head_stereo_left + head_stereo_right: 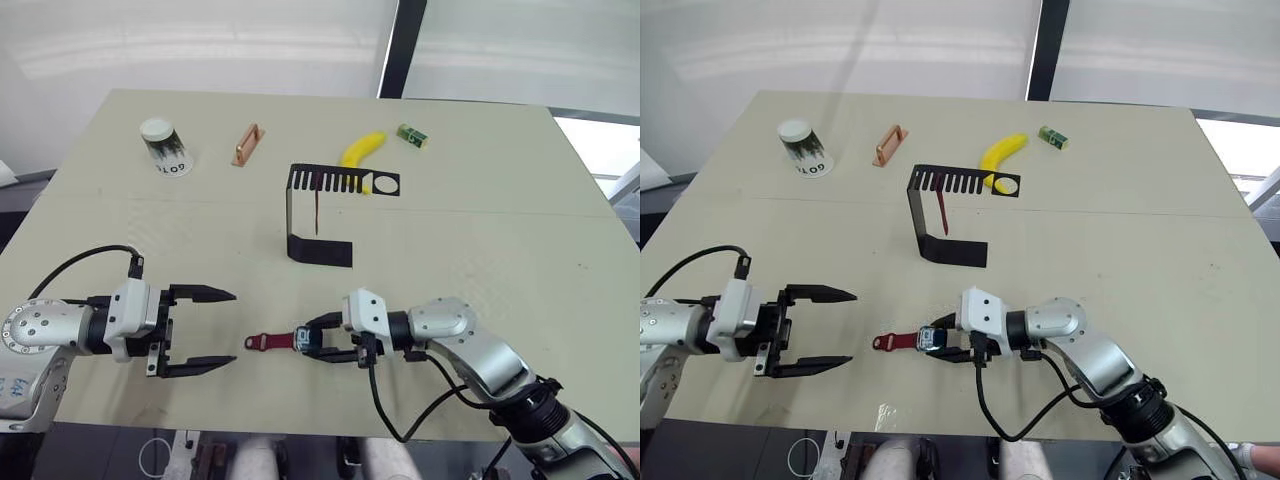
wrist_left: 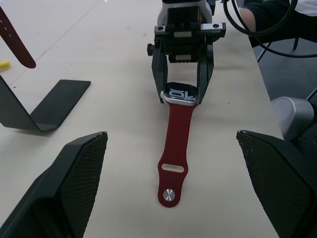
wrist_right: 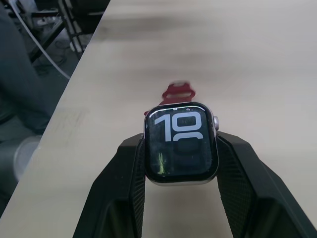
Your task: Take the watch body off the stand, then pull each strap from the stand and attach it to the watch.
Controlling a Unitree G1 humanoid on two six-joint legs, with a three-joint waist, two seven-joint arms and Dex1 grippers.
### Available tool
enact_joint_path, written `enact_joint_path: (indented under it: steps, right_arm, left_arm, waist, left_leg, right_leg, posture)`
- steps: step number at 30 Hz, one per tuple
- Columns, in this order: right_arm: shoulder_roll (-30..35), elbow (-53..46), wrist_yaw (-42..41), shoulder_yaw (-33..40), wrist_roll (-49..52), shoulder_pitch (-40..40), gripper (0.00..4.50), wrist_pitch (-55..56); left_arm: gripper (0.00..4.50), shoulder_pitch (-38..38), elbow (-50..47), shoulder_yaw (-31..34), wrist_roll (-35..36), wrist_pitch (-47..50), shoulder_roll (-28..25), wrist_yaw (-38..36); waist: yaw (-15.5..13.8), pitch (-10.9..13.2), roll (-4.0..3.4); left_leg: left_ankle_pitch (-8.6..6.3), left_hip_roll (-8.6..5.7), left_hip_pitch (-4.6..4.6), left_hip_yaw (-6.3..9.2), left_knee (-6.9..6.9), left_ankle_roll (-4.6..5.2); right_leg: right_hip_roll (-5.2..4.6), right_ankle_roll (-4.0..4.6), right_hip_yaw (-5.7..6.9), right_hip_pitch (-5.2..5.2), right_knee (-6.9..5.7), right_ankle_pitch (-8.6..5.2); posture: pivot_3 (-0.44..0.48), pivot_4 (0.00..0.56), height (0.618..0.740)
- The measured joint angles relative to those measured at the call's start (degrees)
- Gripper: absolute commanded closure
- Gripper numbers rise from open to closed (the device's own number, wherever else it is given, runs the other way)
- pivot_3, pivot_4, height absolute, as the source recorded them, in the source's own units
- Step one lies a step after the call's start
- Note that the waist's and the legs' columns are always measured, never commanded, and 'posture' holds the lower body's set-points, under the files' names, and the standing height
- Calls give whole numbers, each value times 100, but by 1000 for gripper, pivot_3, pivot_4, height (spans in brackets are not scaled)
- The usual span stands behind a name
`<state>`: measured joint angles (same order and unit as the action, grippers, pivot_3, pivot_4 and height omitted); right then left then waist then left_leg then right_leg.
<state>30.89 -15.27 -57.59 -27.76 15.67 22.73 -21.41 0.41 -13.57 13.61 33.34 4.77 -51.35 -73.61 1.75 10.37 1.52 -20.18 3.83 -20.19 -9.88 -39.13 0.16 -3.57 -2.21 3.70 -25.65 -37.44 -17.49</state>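
Right now the right gripper [image 1: 322, 339] is clenched on the watch body [image 3: 181, 143] near the table's [image 1: 500, 230] front edge, one red strap [image 2: 174, 166] already fitted and lying limp. Its partner, the second strap [image 1: 317, 208], dangles from the stand [image 1: 320, 214]; it looks light and floppy, best pinched near its top. The left gripper [image 1: 213, 329] waits spread wide, holding nothing.
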Motion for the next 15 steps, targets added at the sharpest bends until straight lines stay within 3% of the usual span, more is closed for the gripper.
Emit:
enact_joint_path:
  steps: [10,15]
  right_arm:
    - [42,185,-53,-92,-259,-11,2982,-290]
    - [174,1,-169,-76,-243,-62,549,-364]
  left_arm:
    - [0,39,-121,-4,-33,-76,12,35]
    - [0,26,-122,-27,-115,-113,83,39]
  waist:
    - [10,0,0]
    - [-4,-1,1]
  left_leg:
    - [0,0,2,0,0,-2]
    - [0,0,1,1,0,-2]
  right_leg:
    - [1,0,0,0,-3,0]
    - [0,0,2,0,-2,0]
  posture:
    - [0,150,729]
    - [0,150,729]
